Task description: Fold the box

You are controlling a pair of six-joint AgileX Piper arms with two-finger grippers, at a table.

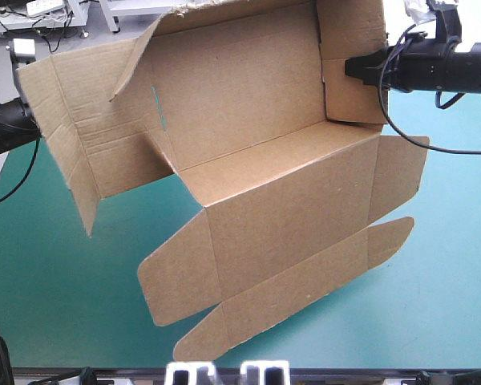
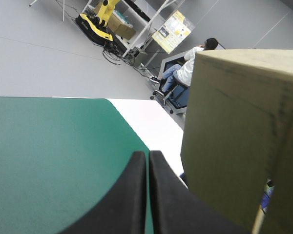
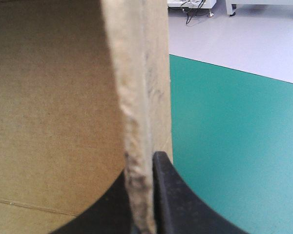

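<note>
The brown box (image 1: 256,120) hangs lifted and tilted over the teal-green table, partly formed. Its back and side walls are raised, and the lid panel with its flaps (image 1: 289,257) droops toward the front. My right gripper (image 1: 353,68) pinches the right side wall; in the right wrist view the board's edge (image 3: 136,146) runs between the fingers of that gripper (image 3: 142,163). My left arm (image 1: 4,128) comes in at the left behind the box's outer left panel (image 1: 56,120). The left gripper (image 2: 147,155) is shut with nothing in it, and the box (image 2: 234,136) stands just beside it.
Bare teal-green cover (image 1: 64,281) lies under and in front of the hanging box. The table's rounded corner and pale border (image 2: 146,122) lie ahead of the left gripper, with grey floor beyond. More cover (image 3: 234,146) shows beside the right gripper.
</note>
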